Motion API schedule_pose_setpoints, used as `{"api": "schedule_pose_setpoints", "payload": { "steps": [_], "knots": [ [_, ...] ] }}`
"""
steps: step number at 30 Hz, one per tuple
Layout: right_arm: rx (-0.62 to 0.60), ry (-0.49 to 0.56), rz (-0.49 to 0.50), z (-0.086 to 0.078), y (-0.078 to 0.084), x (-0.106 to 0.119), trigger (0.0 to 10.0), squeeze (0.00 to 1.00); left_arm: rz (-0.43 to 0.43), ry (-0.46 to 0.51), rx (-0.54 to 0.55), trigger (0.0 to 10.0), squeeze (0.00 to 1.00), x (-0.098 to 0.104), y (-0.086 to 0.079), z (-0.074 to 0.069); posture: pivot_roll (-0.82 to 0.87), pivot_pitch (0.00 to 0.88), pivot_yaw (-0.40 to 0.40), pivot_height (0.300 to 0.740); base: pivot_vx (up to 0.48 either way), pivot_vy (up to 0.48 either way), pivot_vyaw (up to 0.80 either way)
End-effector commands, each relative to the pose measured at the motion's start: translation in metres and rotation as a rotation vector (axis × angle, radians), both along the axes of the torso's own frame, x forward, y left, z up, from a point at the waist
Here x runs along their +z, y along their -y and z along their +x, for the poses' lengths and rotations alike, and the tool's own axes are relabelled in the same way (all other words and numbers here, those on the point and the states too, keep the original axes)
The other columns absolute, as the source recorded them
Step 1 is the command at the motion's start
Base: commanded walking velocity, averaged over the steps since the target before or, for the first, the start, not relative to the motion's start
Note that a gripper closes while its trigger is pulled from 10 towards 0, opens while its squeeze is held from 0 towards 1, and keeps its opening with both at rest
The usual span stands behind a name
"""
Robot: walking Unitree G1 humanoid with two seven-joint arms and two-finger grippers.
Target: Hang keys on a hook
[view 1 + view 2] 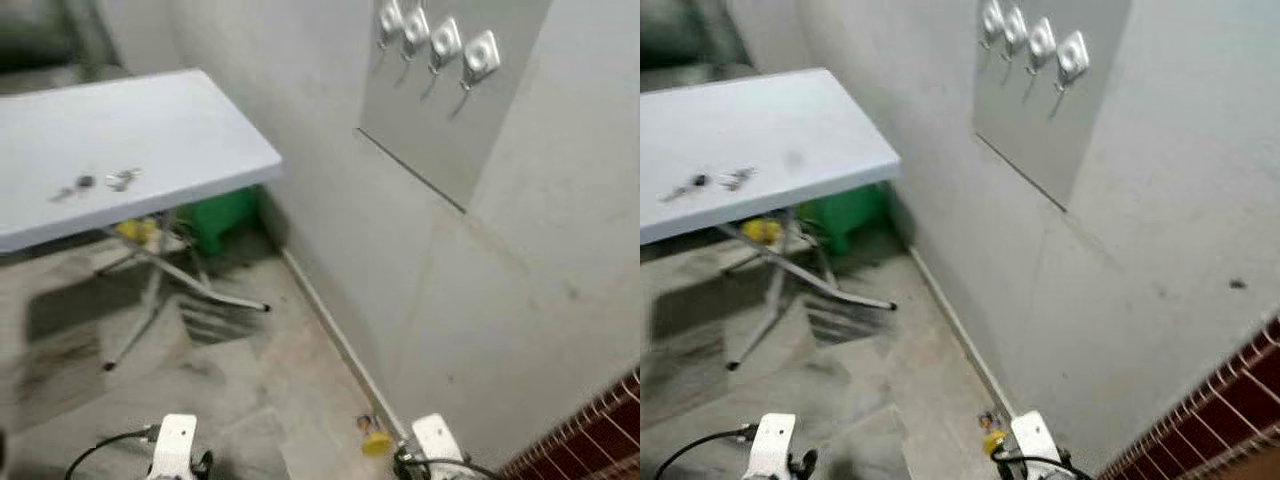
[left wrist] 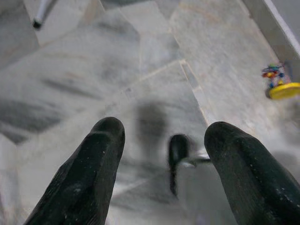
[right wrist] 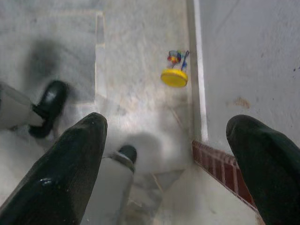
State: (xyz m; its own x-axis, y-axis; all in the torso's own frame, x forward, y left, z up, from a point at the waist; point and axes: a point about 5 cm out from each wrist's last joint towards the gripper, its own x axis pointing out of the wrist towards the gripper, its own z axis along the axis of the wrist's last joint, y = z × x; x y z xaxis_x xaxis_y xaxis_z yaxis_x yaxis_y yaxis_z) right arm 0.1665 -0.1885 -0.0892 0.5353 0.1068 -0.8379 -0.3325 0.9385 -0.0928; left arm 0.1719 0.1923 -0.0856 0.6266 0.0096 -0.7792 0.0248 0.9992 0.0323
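A bunch of keys [image 1: 122, 180] lies on the white folding table [image 1: 180, 110] at the left, with a small dark piece [image 1: 85, 182] beside it. Several silver hooks [image 1: 480, 55] stand in a row on a grey panel [image 1: 440, 130] high on the wall to the right. Both arms hang low, their white wrists at the bottom edge of the eye views. In the left wrist view my left gripper [image 2: 164, 129] is open over the marble floor, holding nothing. My right gripper [image 3: 168, 121] is open too, above the floor near the wall's base.
A green box [image 1: 220, 215] and a yellow object [image 1: 135, 230] sit under the table among its metal legs [image 1: 190, 280]. A small yellow toy [image 1: 375, 438] lies by the skirting. A dark red surface with pale wires across it stands at the lower right.
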Motion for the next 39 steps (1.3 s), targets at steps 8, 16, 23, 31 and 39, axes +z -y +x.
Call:
{"api": "schedule_pose_setpoints", "payload": {
  "steps": [8,16,23,31,39],
  "knots": [
    [0.002,0.015,0.015,0.0066,-0.0043,0.0024,10.0,0.0,-0.002,-0.005,0.028,10.0,0.0,-0.0004,-0.0066,-0.003,-0.08,0.0,-0.008,0.74,0.0,0.0,0.8],
    [0.002,0.014,0.013,0.0067,-0.0024,0.0027,10.0,0.0,-0.019,0.002,0.043,10.0,0.0,-0.0002,-0.0052,-0.0024,-0.08,0.0,-0.012,0.74,0.0,0.0,0.8],
    [-0.041,0.014,0.048,0.0069,-0.0021,0.0029,10.0,0.0,-0.031,0.002,0.055,10.0,0.0,-0.0003,-0.0047,-0.0024,-0.08,0.0,-0.014,0.74,0.0,0.0,0.46],
    [-0.039,0.018,0.048,0.0079,-0.0021,0.0034,10.0,0.0,-0.047,0.001,0.068,10.0,0.0,-0.0004,-0.0039,-0.002,-0.08,0.0,-0.017,0.74,0.0,0.071,0.0],
    [-0.046,0.018,0.054,0.0072,-0.0017,0.0032,10.0,0.0,-0.055,0.001,0.07,10.0,0.0,-0.0006,-0.0029,-0.0022,-0.08,0.0,-0.017,0.74,0.0,0.448,0.0]
  ]
}}
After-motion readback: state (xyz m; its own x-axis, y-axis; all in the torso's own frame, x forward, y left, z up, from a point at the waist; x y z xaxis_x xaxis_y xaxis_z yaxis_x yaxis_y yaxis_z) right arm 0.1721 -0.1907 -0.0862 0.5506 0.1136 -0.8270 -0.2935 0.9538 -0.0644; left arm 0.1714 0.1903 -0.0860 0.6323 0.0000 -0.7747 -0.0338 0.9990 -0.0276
